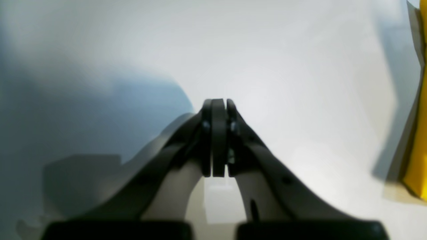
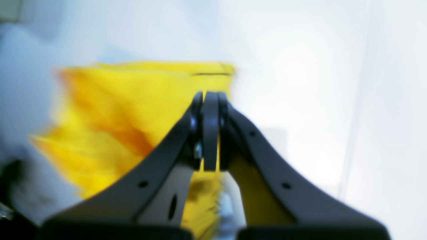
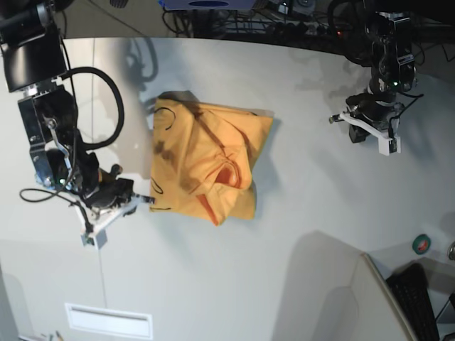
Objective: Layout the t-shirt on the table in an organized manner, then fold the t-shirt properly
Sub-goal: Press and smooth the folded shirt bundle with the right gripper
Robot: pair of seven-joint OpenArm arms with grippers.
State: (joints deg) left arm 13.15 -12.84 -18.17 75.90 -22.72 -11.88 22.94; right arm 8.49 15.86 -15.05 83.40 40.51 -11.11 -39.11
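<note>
The orange-yellow t-shirt (image 3: pixel 206 160) lies crumpled in a rough square on the light-grey table (image 3: pixel 298 185), with thin black curved marks along its left edge. At the shirt's lower left edge, my right gripper (image 3: pixel 147 200) is shut and empty above the table. In the right wrist view, blurred yellow fabric (image 2: pixel 110 113) spreads behind the closed right gripper (image 2: pixel 210 95) and shows between its fingers. My left gripper (image 3: pixel 333 118) hangs over bare table well right of the shirt. It is shut and empty (image 1: pixel 218 101). A strip of the t-shirt (image 1: pixel 418 150) shows at the frame's right edge.
A slanted grey panel (image 3: pixel 341 284) and a black keyboard (image 3: pixel 419 298) stand at the near right, with a green roll (image 3: pixel 422 244) beside them. A white rectangular label (image 3: pixel 108 320) lies near the front left. Cables and equipment (image 3: pixel 234 14) line the far edge.
</note>
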